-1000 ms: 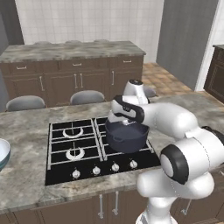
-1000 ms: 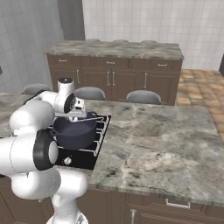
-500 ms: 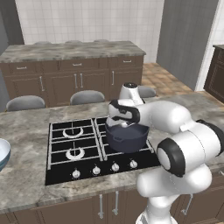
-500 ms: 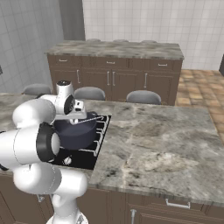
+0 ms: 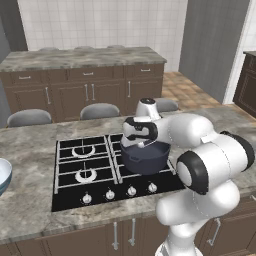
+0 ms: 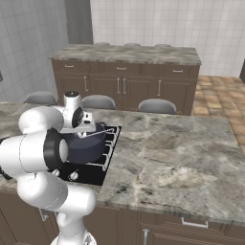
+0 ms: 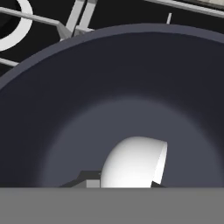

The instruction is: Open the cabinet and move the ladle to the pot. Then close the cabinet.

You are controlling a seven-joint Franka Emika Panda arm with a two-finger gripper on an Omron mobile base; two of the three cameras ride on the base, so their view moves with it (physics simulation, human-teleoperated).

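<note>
A dark round pot (image 5: 145,157) stands on the right burners of the black cooktop (image 5: 85,175). My gripper (image 5: 143,143) hangs just over the pot's mouth, shut on the ladle (image 7: 133,162). The ladle's pale rounded bowl sits low inside the pot (image 7: 131,87) in the hand view. In the right base view the gripper (image 6: 91,129) is above the pot (image 6: 86,146), and the ladle (image 6: 95,133) shows as a thin pale line at the rim. The cabinet is out of view.
A white bowl (image 5: 2,175) sits at the left end of the stone island counter (image 6: 167,158). Grey stools (image 5: 100,111) stand behind the island. Beyond them runs a back counter with brown doors and drawers (image 5: 85,90). Wide bare stone lies right of the cooktop.
The hand has shifted slightly left and down over the pot, carrying the ladle with it. The pot has not moved.
</note>
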